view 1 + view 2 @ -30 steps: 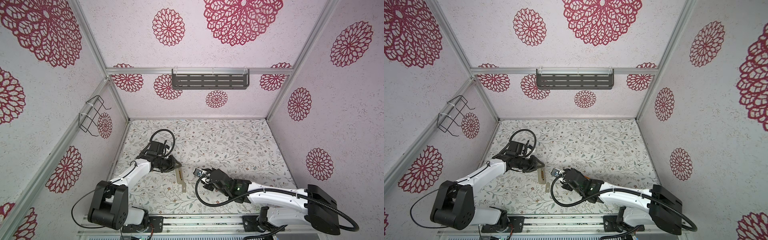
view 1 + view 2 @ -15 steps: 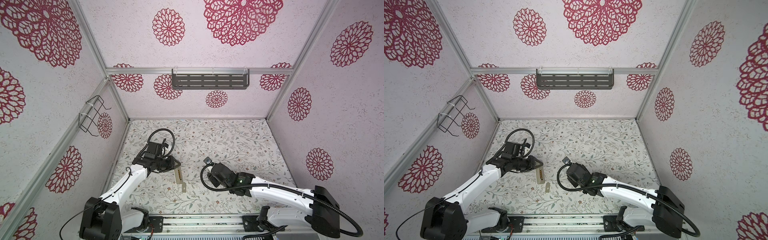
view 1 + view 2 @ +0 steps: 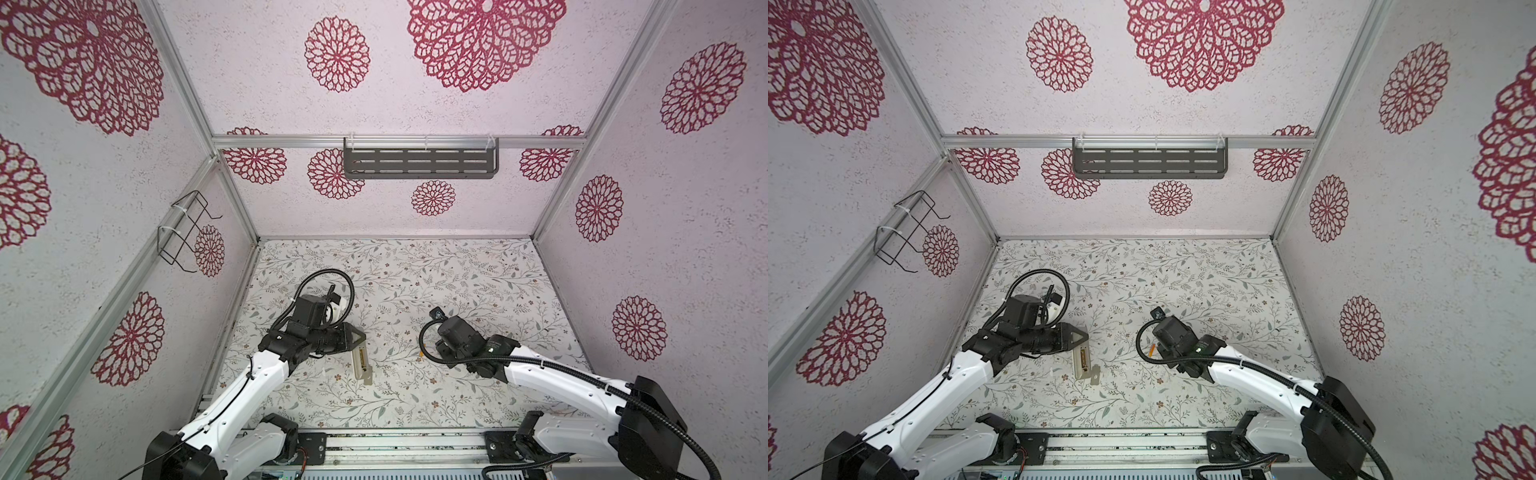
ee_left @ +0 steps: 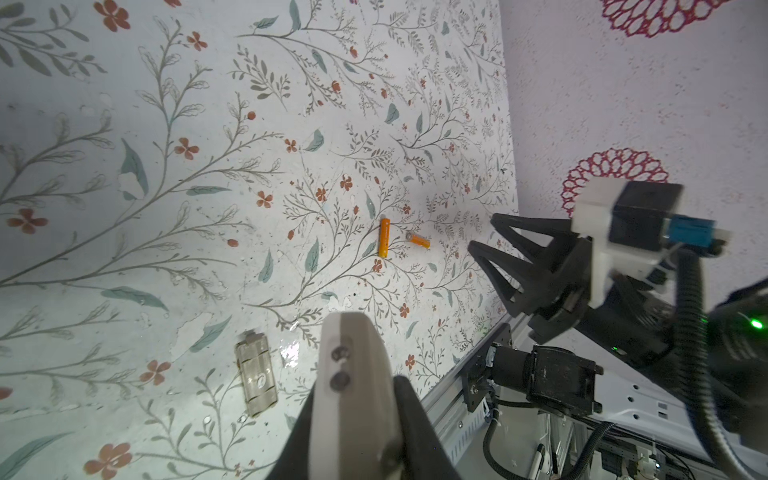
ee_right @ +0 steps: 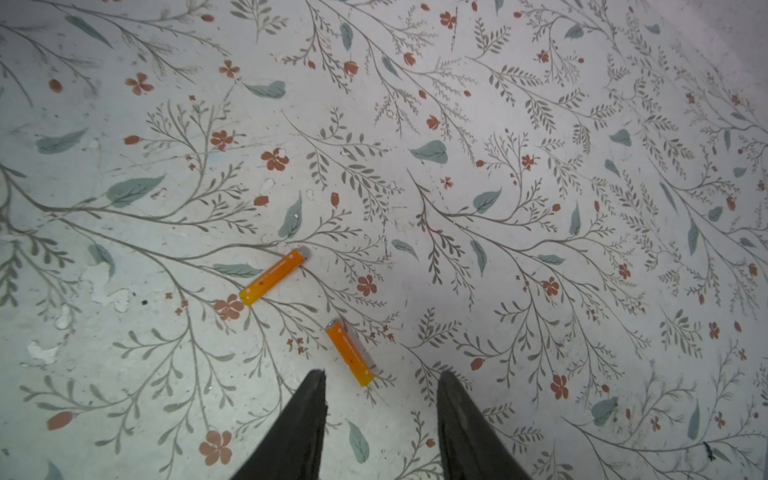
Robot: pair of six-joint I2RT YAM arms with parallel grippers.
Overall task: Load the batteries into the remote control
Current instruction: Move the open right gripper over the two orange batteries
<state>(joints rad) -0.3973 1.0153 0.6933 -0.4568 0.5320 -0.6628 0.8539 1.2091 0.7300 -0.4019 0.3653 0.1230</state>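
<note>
**Right gripper poised over the near battery, fingers apart and empty**

Your right gripper hangs above the table with its 2 fingers at a middling spread and nothing between them. Now look at the near battery. It lies flat just ahead of the fingertips. Its closest end sits inside the gap, but nearer 1 finger than the other. Its long axis runs roughly away from the hand, a little skewed, so the fingers would close across its thin width. That's the relation you want, though I'd judge a small sideways shift and a slight twist would centre it.

The far battery lies further out, not touching the first and angled differently. It shouldn't foul a straight descent. Your right arm is plainly the nearer one to both batteries.

Across the way, your left gripper is clamped on the remote control, which pokes out past its fingers. The cover piece lies on the table near the remote, well apart from the batteries. Nothing stands between the batteries and the remote, so the carry across looks open.
</note>
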